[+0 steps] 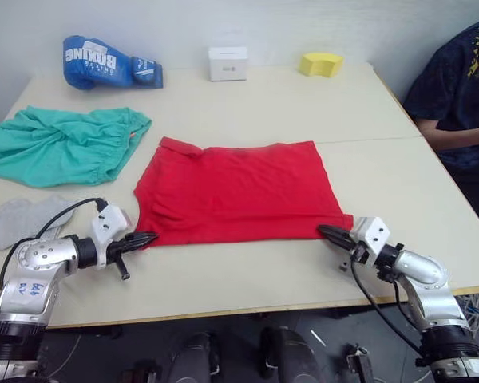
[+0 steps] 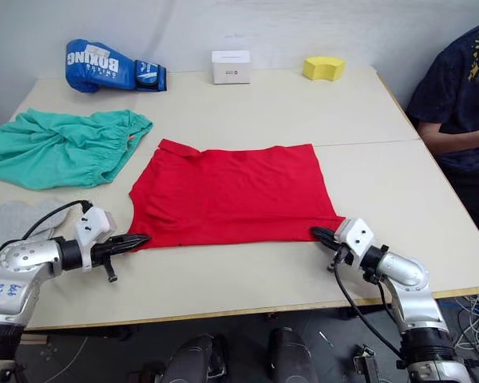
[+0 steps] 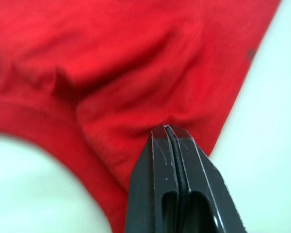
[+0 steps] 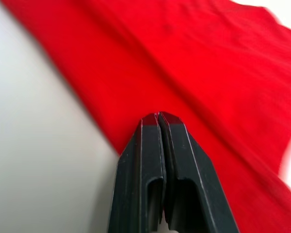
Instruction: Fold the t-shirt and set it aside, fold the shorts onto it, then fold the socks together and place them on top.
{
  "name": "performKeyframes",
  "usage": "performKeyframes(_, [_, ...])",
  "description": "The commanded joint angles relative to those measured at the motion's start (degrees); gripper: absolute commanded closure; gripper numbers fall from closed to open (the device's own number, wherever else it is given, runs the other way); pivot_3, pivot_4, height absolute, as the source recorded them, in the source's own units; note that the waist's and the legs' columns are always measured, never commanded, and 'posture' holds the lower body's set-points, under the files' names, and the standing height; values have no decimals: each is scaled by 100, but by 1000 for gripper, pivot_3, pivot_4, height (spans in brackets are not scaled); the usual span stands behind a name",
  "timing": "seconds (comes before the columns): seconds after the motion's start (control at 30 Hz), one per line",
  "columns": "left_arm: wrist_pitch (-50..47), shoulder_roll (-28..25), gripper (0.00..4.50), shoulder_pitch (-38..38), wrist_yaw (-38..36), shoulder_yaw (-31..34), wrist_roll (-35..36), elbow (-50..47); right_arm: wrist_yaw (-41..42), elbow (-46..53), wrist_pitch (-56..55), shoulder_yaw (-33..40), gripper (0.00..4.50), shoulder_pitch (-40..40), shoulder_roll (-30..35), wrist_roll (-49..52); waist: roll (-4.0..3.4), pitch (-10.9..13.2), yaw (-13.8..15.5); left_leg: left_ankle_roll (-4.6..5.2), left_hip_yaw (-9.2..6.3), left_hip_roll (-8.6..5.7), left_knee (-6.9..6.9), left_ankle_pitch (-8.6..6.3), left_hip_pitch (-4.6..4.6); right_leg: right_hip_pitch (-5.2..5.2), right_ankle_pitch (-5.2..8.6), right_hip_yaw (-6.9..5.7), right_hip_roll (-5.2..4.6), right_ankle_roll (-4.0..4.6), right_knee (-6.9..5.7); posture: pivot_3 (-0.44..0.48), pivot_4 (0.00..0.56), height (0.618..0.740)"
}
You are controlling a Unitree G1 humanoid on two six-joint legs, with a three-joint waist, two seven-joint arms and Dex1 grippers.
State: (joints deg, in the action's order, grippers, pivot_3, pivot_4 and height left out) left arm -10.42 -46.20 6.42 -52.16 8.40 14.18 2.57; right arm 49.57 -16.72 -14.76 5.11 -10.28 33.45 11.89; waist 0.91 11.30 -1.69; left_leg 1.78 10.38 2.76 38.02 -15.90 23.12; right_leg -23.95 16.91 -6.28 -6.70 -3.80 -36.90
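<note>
Both grippers, left (image 1: pixel 144 238) and right (image 1: pixel 329 232), are pressed together, each pinching a near corner of the t-shirt (image 1: pixel 235 191), which lies flat mid-table. You're on the first fold: lift both corners evenly and carry them away from you. Farther left wait the socks (image 1: pixel 16 219), then the shorts (image 1: pixel 64 144).

Robot lab or test room, not home. Plain pale desk (image 1: pixel 399 183) made of two joined tops, bare grey-white wall behind. Unrelated props lined along far edge: blue boxing glove (image 1: pixel 108 64), small white box (image 1: pixel 227 63), yellow sponge block (image 1: pixel 320 64). Loose cables on floor under desk. Person (image 1: pixel 455 88) seated at desk's right side.
</note>
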Motion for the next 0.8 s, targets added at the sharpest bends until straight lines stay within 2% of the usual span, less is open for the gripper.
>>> performKeyframes(0.03, [-21, -220, 4500, -315, 281, 500, -124, 30, -42, -432, -100, 457, 4449, 152, 376, 58, -1, -2, -6, 0, 0, 1, 0, 0, -3, 2, 1, 0, 1, 1, 0, 0, 150, 740])
performKeyframes(0.23, [238, -535, 4500, -1177, 74, 1502, 161, 25, 227, -670, -298, 1007, 4449, 315, 831, 408, -1, -6, -51, -4, -2, 6, -9, -4, -11, 4, 7, -1, 0, 12, 3, 0, 150, 740])
performKeyframes(0.3, [65, -481, 4500, -1340, -199, 1960, 683, -181, 332, -392, -210, 1101, 4449, 330, 879, 575, -1, -6, -45, -6, -5, 9, -10, -4, -9, 4, 9, -7, 1, 16, 3, 0, 150, 740])
performKeyframes(0.37, [-244, -521, 4106, -1515, -507, 2199, 1094, -433, 547, -44, 133, 1108, 4500, 361, 906, 848, -1, -6, -49, -6, -8, 10, -9, -4, -9, 4, 9, -7, 0, 16, 3, 0, 150, 740])
performKeyframes(0.4, [-174, -642, 3893, -1634, -707, 2175, 1046, -556, 820, 286, 559, 1038, 4500, 450, 988, 1118, -1, -7, -44, -7, -8, 11, -9, -5, -9, 4, 9, -5, 0, 16, 3, 0, 150, 740])
performKeyframes(0.5, [209, -874, 2999, -1720, -994, 1959, 754, -849, 1349, 861, 538, 724, 3896, 590, 1226, 1018, -4, -6, -13, -8, -10, 10, -15, -6, -9, 5, 10, -5, -2, 17, 11, 0, 150, 740])
performKeyframes(0.67, [1306, -788, 1457, -1162, -739, 1321, -2, -582, 1376, 981, 166, 252, 2210, 491, 1334, 319, -5, -8, 22, -3, -17, 9, -16, -11, -8, 10, 10, -12, -2, 18, 23, 0, 150, 740])
performKeyframes(0.73, [1576, -685, 1452, -887, -585, 1058, -229, -420, 1183, 825, 6, 110, 1570, 358, 1289, 2, -5, -8, 11, 3, -16, 7, -19, -15, -6, 10, 9, -13, -4, 18, 30, 0, 150, 740])
performKeyframes(0.8, [1943, -660, 1452, -645, -515, 774, -527, -212, 1001, 567, -176, -74, 1570, 184, 1274, -369, -5, -8, 7, -2, -15, 7, -20, -12, -4, 7, 8, -13, -4, 17, 30, 0, 150, 740])
